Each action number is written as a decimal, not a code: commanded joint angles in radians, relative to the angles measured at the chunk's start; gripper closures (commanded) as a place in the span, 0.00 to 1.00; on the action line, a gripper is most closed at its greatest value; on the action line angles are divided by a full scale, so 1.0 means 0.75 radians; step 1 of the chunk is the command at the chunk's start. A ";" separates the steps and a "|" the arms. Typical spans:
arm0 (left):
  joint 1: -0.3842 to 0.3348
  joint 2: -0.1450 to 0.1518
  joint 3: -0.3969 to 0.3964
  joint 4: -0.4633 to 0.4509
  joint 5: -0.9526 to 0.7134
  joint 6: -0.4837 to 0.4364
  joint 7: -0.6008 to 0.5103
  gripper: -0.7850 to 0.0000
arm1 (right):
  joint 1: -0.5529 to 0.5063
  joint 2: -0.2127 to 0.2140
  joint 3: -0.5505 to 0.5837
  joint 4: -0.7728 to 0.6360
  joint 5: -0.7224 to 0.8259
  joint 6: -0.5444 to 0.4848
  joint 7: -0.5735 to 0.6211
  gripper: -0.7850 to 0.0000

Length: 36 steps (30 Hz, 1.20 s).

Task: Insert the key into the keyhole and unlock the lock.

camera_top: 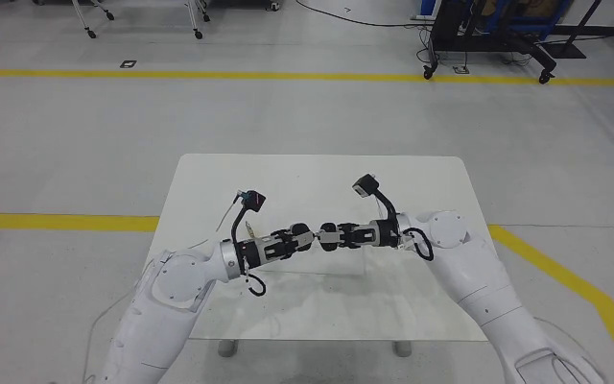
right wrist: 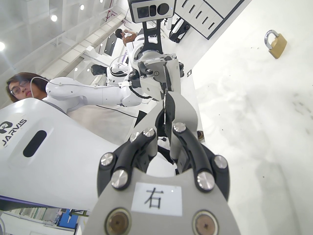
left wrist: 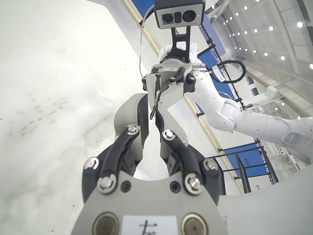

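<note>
Step in hand, as judged: the key is being passed or regripped in the air, ahead of insertion.

The key (left wrist: 154,103) is held well apart from the padlock (right wrist: 276,43), up off the table (right wrist: 244,123) on which the padlock lies flat. The left gripper (left wrist: 151,110) and right gripper (right wrist: 166,108) are met tip to tip, neither near the padlock. Both finger pairs are drawn narrow, with the key's thin metal pinched between them. Which end is the blade can't be made out.

Padlock: brass body, shackle seated as far as can be seen, nothing touching it. The keyhole face can't be seen.

To be done well, as judged:
- One grip should be confirmed firm before the other is let go. A thin flat key is likely to pivot or drop if both are slackened.
- The bow should be pinched, with the blade left fully exposed and in line with the fingers.
- The padlock will likely slide on the smooth top if pushed. It should be clamped by the free gripper, with the keyhole turned toward the key.
- The blade axis should be lined up with the keyway before any push. Force should be kept low, and the twist made only once the key is seated.
</note>
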 commanded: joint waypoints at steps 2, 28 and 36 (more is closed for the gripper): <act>0.025 0.008 -0.069 -0.027 0.001 -0.016 0.080 0.00 | -0.002 0.006 0.026 0.021 0.011 -0.037 -0.037 1.00; 0.492 0.041 -0.235 -0.214 1.251 0.524 0.544 0.00 | -0.076 0.058 0.271 0.062 0.009 -0.288 -0.312 1.00; 0.235 0.000 -0.012 0.031 1.395 0.670 0.539 0.00 | -0.076 0.058 0.271 0.062 0.009 -0.288 -0.312 1.00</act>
